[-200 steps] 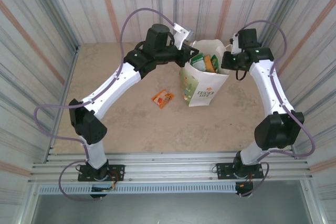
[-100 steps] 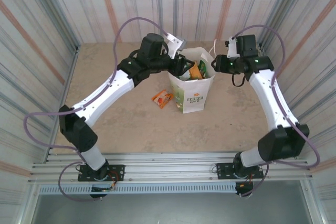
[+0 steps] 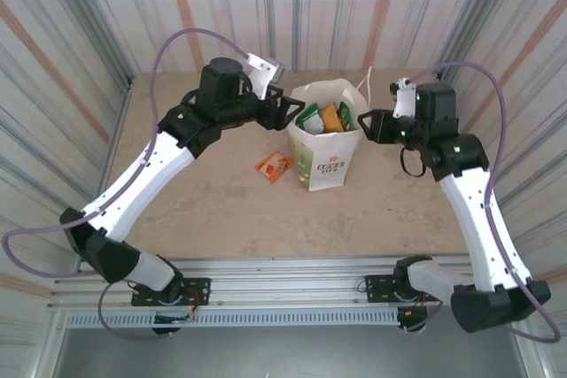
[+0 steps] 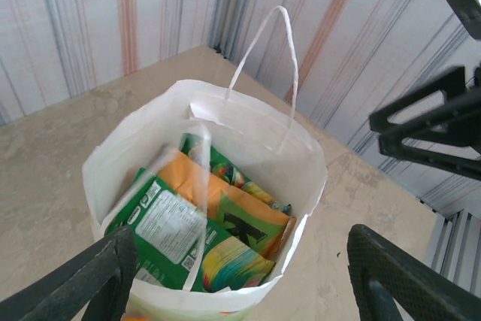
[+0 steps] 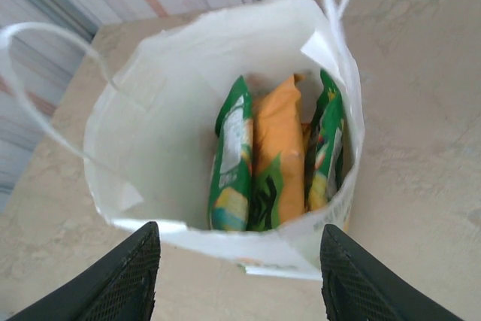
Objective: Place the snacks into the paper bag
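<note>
1. Paper bag (image 3: 326,143): white, thin, upright mid-table toward the far edge. Light, tips easily. Snacks (image 5: 274,159) stand inside.
2. Orange packet (image 3: 275,165) lies flat on the table just left of bag. Slick, light, soft; pinch its edge.
3. L gripper (image 3: 295,113) & R gripper (image 3: 363,124): wide, empty, flanking bag rim. Loop handles (image 4: 263,50) may snag.

**Left arm:** the base sits at 7 o'clock in the top view. The long link climbs toward 1 o'clock and bends at the elbow, and the wrist is level. The left gripper (image 3: 290,113) points to 3 o'clock with its jaws wide apart and nothing between them.

**Right arm:** the base sits at 5 o'clock and the long link climbs toward 11 o'clock. The right gripper (image 3: 368,124) points to 9 o'clock with its jaws apart and empty.

The two grippers face each other and do not touch.
</note>
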You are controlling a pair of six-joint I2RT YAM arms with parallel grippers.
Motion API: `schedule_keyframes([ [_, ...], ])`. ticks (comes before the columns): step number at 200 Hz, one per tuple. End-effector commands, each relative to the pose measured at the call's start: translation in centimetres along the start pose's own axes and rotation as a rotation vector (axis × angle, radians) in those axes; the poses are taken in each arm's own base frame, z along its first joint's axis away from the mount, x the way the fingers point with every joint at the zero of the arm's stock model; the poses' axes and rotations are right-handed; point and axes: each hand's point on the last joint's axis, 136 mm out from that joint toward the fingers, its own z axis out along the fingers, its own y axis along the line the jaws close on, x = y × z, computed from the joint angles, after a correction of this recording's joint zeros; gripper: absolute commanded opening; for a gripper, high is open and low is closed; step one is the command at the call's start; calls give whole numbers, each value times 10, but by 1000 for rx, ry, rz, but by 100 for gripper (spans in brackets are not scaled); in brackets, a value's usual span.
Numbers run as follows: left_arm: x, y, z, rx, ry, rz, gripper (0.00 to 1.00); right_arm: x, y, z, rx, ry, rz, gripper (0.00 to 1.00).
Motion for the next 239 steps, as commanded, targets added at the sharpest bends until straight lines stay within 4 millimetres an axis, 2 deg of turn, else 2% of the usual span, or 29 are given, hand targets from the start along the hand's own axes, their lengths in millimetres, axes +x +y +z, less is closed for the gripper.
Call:
schedule_keyframes([
  [1,16,12,-23,-54,21,-12,75,16,10,-12,-54,-43,29,56],
  [20,41,21,-32,-63,54,-65,73,38,17,-12,-107,-63,3,55],
  [47,88,37,-38,-100,124,-140,73,64,17,-13,-136,-89,33,55],
  [74,146,61,-33,-151,247,-261,72,100,14,-5,-176,-29,56,55],
  [95,176,68,-24,-153,307,-308,72,121,6,0,-167,-3,80,54],
  [133,212,93,-7,-248,380,-348,69,144,-2,10,-180,-4,135,54],
  [165,242,114,5,-331,512,-332,68,151,-8,17,-173,-11,155,55],
  [185,258,121,20,-329,578,-337,66,156,-10,20,-170,1,157,55],
  [239,280,139,58,-330,652,-348,64,167,-14,25,-161,27,159,55],
])
